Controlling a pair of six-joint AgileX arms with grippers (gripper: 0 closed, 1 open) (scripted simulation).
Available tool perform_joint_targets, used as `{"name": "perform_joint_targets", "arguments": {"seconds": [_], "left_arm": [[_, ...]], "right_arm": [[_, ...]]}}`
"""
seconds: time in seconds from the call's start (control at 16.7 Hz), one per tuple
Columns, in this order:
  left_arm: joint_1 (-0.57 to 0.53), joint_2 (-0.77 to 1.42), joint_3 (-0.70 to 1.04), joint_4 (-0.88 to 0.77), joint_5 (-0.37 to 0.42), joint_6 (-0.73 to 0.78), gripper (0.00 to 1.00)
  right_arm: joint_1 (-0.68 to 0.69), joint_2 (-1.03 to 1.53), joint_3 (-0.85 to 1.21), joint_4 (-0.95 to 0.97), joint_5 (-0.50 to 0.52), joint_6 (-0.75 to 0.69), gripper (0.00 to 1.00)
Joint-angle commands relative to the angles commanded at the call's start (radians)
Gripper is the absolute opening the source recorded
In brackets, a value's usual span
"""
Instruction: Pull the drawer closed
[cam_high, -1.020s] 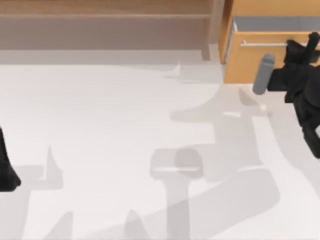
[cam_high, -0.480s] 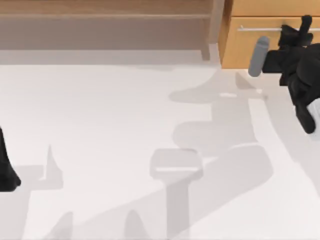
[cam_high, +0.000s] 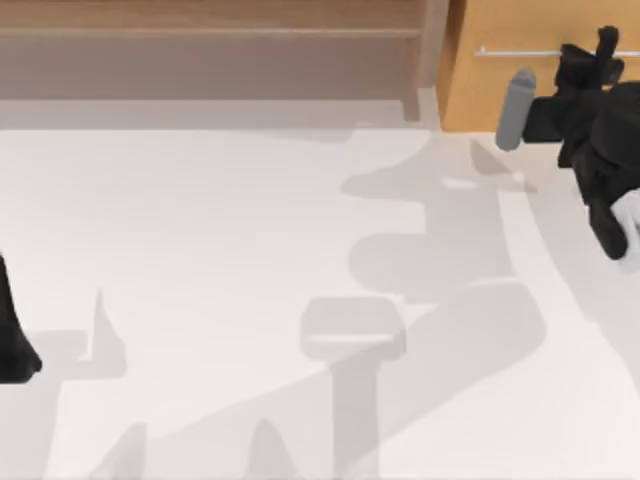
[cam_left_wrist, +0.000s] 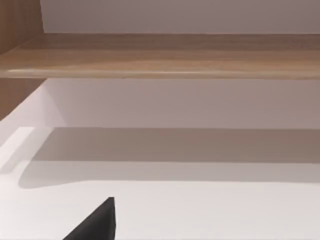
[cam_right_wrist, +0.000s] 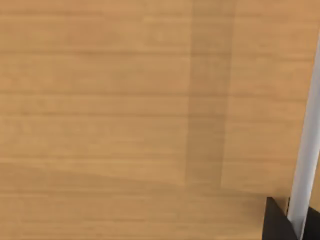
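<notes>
Drawer (cam_high: 520, 70) slid back since a second ago, white walls gone, front near flush. My right end effector (cam_high: 600, 52) clamps the handle (cam_high: 520, 52); nearly closed.

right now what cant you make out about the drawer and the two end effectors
- Right end effector, top view: it sits at the silver handle, but the dark wrist covers the fingers, so the grip is unclear.
- Drawer, top view: the picture's top and right edges cut off the front, so full closure is unconfirmed.
- Left arm, top view: parked at the table's left, cut off by the edge.
</notes>
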Motion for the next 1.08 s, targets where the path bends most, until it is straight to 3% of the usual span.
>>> {"name": "perform_joint_targets", "arguments": {"seconds": [0.72,1.08], "left_arm": [[0.000,0.000,0.000,0.000,0.000,0.000,1.00],[0.000,0.000,0.000,0.000,0.000,0.000,1.00]], "right_arm": [[0.000,0.000,0.000,0.000,0.000,0.000,0.98],[0.000,0.000,0.000,0.000,0.000,0.000,1.00]]}}
